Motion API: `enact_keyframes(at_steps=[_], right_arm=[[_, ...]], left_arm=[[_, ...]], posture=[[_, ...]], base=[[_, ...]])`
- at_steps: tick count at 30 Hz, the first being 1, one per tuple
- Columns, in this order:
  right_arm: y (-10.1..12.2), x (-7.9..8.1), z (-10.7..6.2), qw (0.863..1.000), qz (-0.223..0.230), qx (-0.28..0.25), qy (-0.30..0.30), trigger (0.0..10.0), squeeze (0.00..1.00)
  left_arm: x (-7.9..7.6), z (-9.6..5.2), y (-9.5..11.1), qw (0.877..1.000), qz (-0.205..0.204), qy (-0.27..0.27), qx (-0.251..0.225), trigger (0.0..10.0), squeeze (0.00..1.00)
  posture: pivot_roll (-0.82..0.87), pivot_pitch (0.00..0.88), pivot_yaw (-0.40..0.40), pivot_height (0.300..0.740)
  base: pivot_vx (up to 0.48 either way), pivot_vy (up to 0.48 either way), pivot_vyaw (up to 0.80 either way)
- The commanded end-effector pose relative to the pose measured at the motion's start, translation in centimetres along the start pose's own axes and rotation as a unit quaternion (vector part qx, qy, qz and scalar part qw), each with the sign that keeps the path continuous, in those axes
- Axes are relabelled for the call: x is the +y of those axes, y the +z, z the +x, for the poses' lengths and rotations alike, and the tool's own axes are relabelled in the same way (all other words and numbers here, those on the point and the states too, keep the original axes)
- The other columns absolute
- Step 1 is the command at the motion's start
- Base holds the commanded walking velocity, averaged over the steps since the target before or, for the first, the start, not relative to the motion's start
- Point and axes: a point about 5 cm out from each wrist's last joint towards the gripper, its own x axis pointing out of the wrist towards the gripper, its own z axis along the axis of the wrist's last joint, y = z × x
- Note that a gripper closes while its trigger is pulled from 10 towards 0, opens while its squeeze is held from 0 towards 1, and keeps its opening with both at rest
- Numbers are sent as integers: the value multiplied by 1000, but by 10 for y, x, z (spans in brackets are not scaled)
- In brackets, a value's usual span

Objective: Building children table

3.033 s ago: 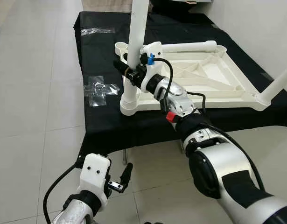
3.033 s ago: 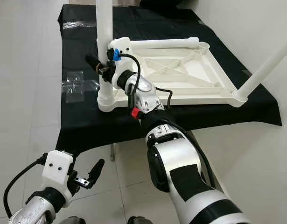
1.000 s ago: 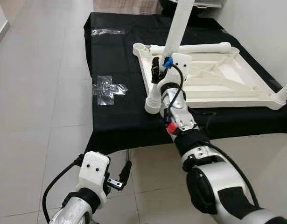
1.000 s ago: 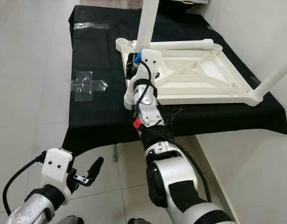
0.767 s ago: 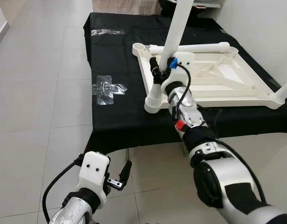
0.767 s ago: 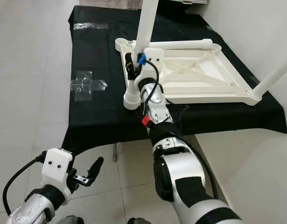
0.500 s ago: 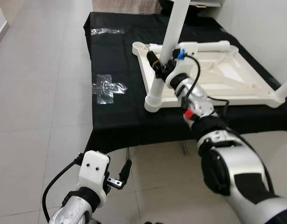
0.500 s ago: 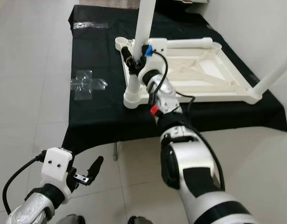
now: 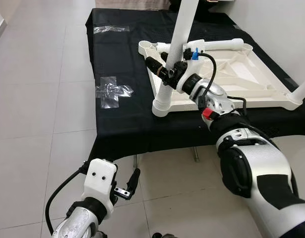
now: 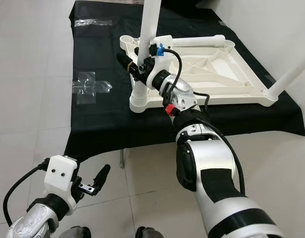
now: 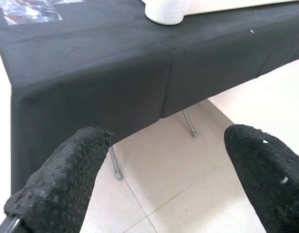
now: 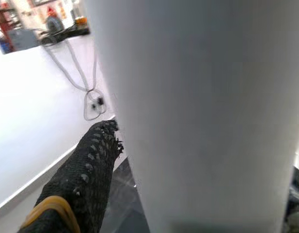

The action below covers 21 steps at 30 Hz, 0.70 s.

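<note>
A white plastic table top [image 9: 231, 84] lies upside down on a black-draped table [image 9: 122, 124]. One white leg [image 9: 184, 25] stands in its near left corner socket, leaning slightly. My right gripper [image 9: 161, 70] is shut on this leg a little above the socket, fingers pointing left. In the right wrist view the leg [image 12: 202, 111] sits close beside one black finger [image 12: 86, 179]. A second leg [image 9: 301, 91] rises from the near right corner. A third leg [image 9: 216, 45] lies along the far rim. My left gripper [image 9: 130, 183] hangs open, low over the floor tiles.
Pieces of clear tape are stuck on the cloth left of the table top. The draped table's front edge and thin metal legs [image 11: 188, 124] stand ahead of my left gripper [image 11: 159, 184]. Tiled floor stretches to the left; a white wall runs along the right.
My right wrist has turned around the standing leg, so its fingers now point left instead of away. The camera has shifted slightly. The left arm has not moved.
</note>
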Motion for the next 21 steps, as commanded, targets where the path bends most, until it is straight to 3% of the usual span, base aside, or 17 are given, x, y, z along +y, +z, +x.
enact_keyframes(at_steps=[1, 3, 4, 16, 19, 21], right_arm=[[-5, 6, 2, 999, 4, 18, 32, 10000, 0], [-5, 6, 3, 999, -6, 23, 30, 10000, 0], [-5, 5, 4, 1000, -9, 25, 18, 0, 0], [-4, 3, 3, 1000, -20, 9, -9, 0, 0], [-7, -2, 2, 997, -38, 12, -60, 0, 0], [-13, -8, 2, 982, -58, 25, -177, 0, 0]], left_arm=[[-2, -1, -6, 1000, -8, -4, 17, 10000, 0], [-2, -1, -6, 1000, -8, -3, 17, 10000, 0], [-2, -1, -5, 1000, -8, -2, 17, 10000, 0], [-2, -1, -6, 1000, -9, -4, 18, 10000, 0], [-2, 0, -6, 1000, -10, -4, 19, 10000, 0], [-1, 0, -6, 1000, -11, -4, 19, 10000, 0]], posture=[[161, 209, -146, 740], [156, 216, -144, 740], [154, 215, -147, 740], [156, 214, -145, 740], [149, 215, -146, 740], [144, 214, -140, 740]], base=[[0, 0, 0], [0, 0, 0], [0, 0, 0], [0, 0, 0], [0, 0, 0], [0, 0, 0]])
